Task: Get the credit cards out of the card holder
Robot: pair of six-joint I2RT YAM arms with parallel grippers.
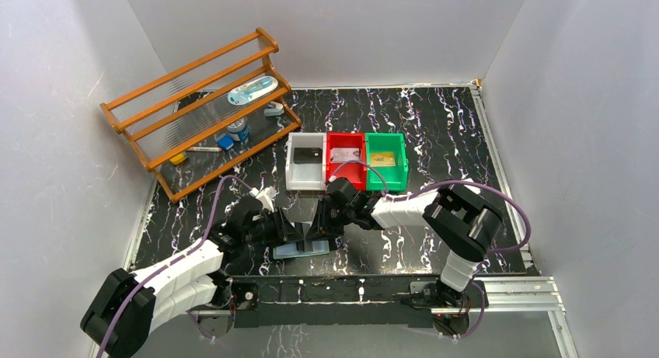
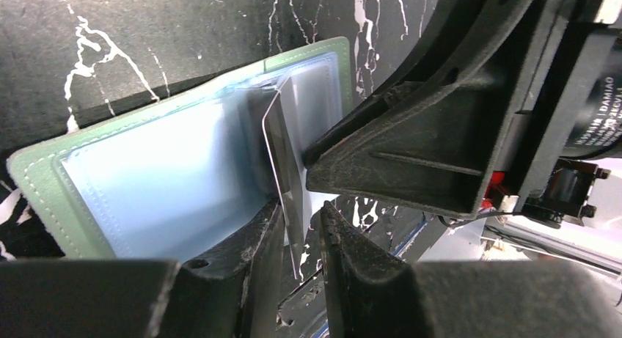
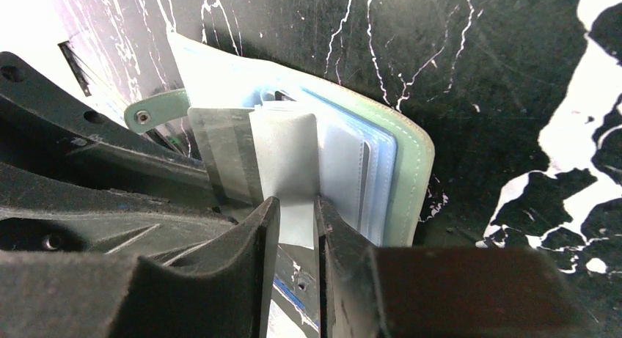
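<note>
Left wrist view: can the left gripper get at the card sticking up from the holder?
Probably yes. The credit card stands between the slightly parted fingers of the left gripper. The right gripper, part open at a clear pocket of the card holder, crowds in close beside it but does not cover the card.

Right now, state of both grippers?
Left gripper: jaws straddle a card; grip cannot be told.
Right gripper: part open at a clear pocket of the card holder.
</note>
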